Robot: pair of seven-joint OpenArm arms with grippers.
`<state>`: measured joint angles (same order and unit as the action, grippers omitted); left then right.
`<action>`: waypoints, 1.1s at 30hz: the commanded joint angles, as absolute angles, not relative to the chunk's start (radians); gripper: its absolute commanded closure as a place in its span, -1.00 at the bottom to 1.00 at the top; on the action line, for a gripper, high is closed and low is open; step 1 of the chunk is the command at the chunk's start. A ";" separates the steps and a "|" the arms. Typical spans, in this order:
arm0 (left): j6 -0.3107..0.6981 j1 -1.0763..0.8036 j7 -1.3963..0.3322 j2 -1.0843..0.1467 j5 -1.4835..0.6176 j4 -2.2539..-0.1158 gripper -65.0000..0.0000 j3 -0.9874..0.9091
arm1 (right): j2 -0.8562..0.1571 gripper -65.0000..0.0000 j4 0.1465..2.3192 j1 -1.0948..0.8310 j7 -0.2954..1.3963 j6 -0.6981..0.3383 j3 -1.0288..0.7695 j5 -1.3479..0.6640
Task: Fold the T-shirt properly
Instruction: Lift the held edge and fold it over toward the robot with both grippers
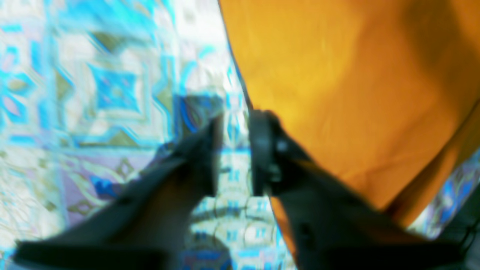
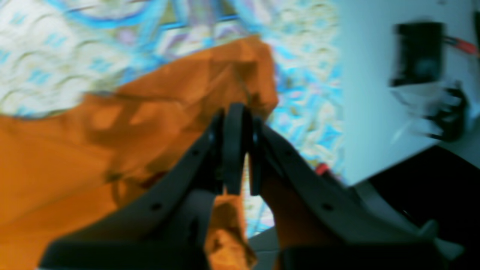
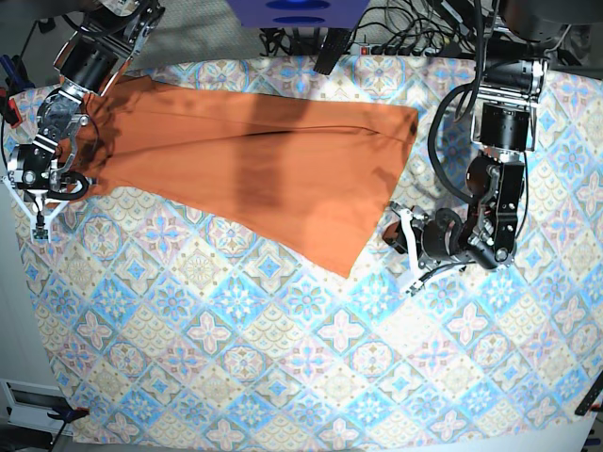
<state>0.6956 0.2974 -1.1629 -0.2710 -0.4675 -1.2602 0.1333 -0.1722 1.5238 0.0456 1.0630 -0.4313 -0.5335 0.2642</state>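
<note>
The T-shirt (image 3: pixel 254 160) is plain orange. It is spread across the far counter (image 3: pixel 283 358), folded lengthwise and lightly creased.

- From my seat the base view is sharp and evenly bright, lit from overhead.
- Soft dark shadows fall near the ends of the shirt (image 3: pixel 254 160).
- Both wrist views are smeared with blur; the tablecloth (image 1: pixel 112 86) pattern beside the shirt streaks, colours oversaturated.
- The white surface (image 2: pixel 375 93) right of the shirt looks washed out.
</note>
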 commanded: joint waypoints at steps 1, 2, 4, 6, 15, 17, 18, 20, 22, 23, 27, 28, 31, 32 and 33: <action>0.698 0.328 -1.150 -0.268 -0.476 -1.273 0.35 0.128 | -0.193 0.97 1.541 0.062 1.052 -0.424 -0.535 0.271; 0.698 0.332 -1.150 -0.266 -0.478 -1.273 0.23 0.127 | -0.193 0.97 1.541 0.062 1.052 -0.424 -0.533 0.271; 0.698 0.334 -1.145 -0.243 -0.483 -1.273 -0.06 0.099 | -0.193 0.97 1.541 0.062 1.052 -0.424 -0.510 0.271; 0.698 0.332 -1.145 -0.229 -0.478 -1.273 -0.27 0.047 | -0.193 0.97 1.543 0.061 1.052 -0.424 -0.498 0.271; 0.698 0.366 -1.144 -0.179 -0.476 -1.191 -0.43 0.018 | -0.191 0.97 1.550 0.061 1.053 -0.424 -0.495 0.272; 0.698 0.409 -1.129 -0.174 -0.481 -1.078 -0.43 0.019 | -0.191 0.97 1.550 0.061 1.053 -0.424 -0.495 0.272; 0.698 0.433 -1.101 -0.163 -0.483 -1.010 -0.43 0.030 | -0.191 0.97 1.550 0.061 1.053 -0.424 -0.495 0.272; 0.698 0.472 -1.053 -0.154 -0.479 -0.903 -0.43 0.062 | -0.191 0.97 1.550 0.061 1.056 -0.424 -0.495 0.272; 0.698 0.501 -1.021 -0.151 -0.478 -0.816 -0.43 0.082 | -0.191 0.97 1.550 0.061 1.076 -0.424 -0.495 0.272; 0.698 0.510 -1.003 -0.150 -0.478 -0.782 -0.43 0.091 | -0.191 0.97 1.552 0.061 1.084 -0.424 -0.495 0.274; 0.698 0.515 -0.926 -0.147 -0.481 -0.725 -0.43 0.139 | -0.191 0.97 1.552 0.061 1.087 -0.424 -0.495 0.274; 0.698 0.515 -0.918 -0.145 -0.484 -0.725 -0.43 0.150 | -0.191 0.97 1.552 0.061 1.087 -0.424 -0.495 0.274; 0.698 0.516 -0.914 -0.117 -0.479 -0.719 -0.43 0.159 | -0.191 0.97 1.552 0.061 1.087 -0.424 -0.495 0.274; 0.698 0.518 -0.914 -0.113 -0.479 -0.719 -0.43 0.159 | -0.191 0.97 1.552 0.061 1.087 -0.424 -0.495 0.274; 0.698 0.526 -0.912 -0.110 -0.479 -0.719 -0.43 0.160 | -0.191 0.97 1.552 0.061 1.087 -0.424 -0.495 0.274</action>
